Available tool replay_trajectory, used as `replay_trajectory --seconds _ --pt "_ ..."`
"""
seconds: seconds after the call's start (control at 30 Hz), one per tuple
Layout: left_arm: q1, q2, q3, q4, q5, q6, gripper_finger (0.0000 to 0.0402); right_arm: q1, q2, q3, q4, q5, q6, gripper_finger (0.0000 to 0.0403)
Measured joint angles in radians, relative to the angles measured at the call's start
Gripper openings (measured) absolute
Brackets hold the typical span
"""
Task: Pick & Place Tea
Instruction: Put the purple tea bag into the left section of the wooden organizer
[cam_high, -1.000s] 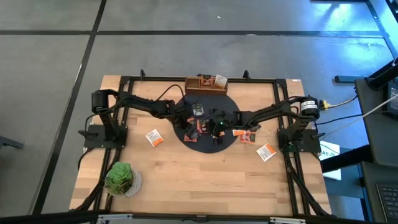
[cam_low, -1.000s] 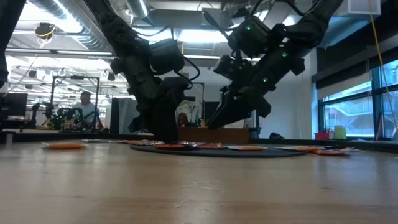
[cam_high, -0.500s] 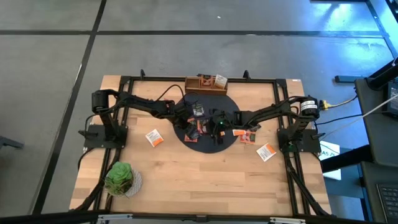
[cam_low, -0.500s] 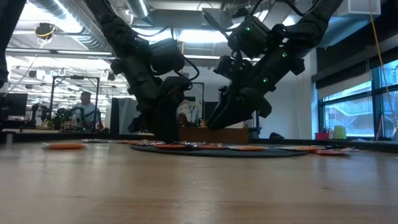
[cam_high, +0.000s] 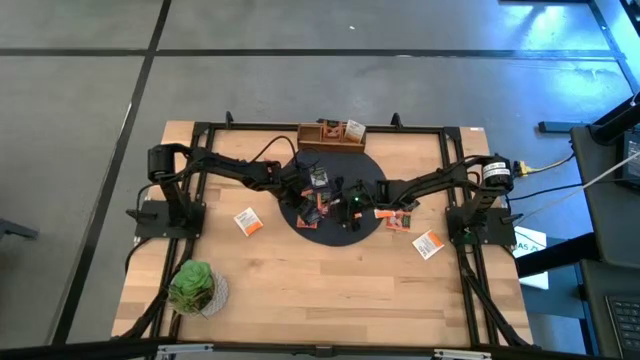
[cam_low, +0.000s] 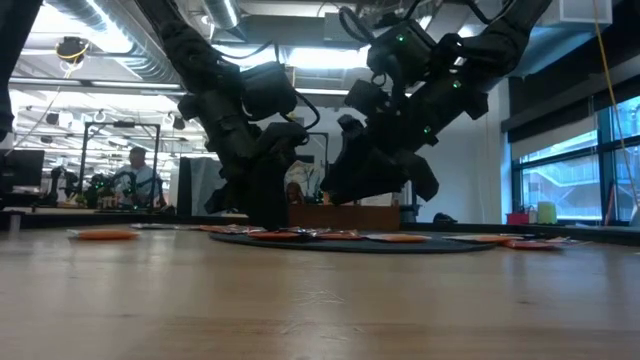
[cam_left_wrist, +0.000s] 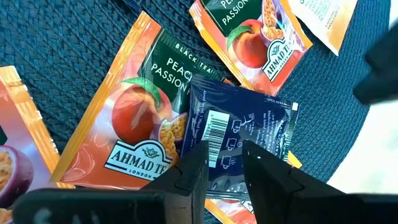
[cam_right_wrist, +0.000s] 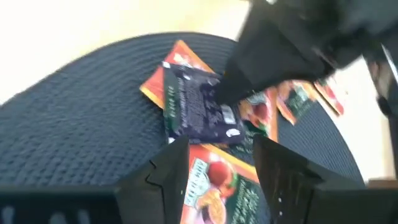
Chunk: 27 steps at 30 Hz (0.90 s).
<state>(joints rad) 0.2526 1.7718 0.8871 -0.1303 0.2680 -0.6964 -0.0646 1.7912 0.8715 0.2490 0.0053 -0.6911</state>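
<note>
I am watching both arms reaching in from their sides of the table (cam_high: 330, 290) and meeting over the black round mat (cam_high: 330, 232). The left gripper (cam_left_wrist: 224, 155) is angling steeply down onto the mat, its two fingers standing slightly parted around the near edge of a dark blue tea packet (cam_left_wrist: 239, 140) that is lying on top of orange peach packets (cam_left_wrist: 140, 124). The right gripper (cam_right_wrist: 217, 152) is hanging higher, tilted toward the same pile with its fingers spread wide and holding nothing; from the low view it is sitting above the mat beside the left arm. More tea packets are lying on the bare wood, one left of the mat (cam_high: 248, 221) and a couple to the right (cam_high: 428, 244).
</note>
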Motion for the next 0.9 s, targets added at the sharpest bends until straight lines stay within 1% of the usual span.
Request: replay_trajectory --seconds 0.23,0.37,0.47,0.7,0.83,0.9 --pt "0.0 0.0 0.0 0.0 0.0 0.002 0.0095 0.042 0.07 0.0 0.009 0.0 -0.061 0.0165" --pt "0.0 0.0 0.0 0.0 -0.001 0.002 0.0095 0.062 0.115 0.0 0.046 0.085 -0.113 0.0167" --pt "0.0 0.0 0.0 0.0 -0.001 0.003 0.0095 0.07 0.136 0.001 0.08 0.125 -0.127 0.0167" --pt "-0.002 0.0 0.0 0.001 -0.001 0.003 0.0095 0.07 0.147 0.001 0.116 0.132 -0.128 0.0167" --pt "-0.002 0.0 0.0 0.001 -0.001 0.003 0.0095 0.069 0.15 0.001 0.155 0.181 -0.133 0.0166" --pt "-0.002 0.0 0.0 0.001 -0.001 0.003 0.0095 0.068 0.15 0.001 0.156 0.189 -0.139 0.0161"
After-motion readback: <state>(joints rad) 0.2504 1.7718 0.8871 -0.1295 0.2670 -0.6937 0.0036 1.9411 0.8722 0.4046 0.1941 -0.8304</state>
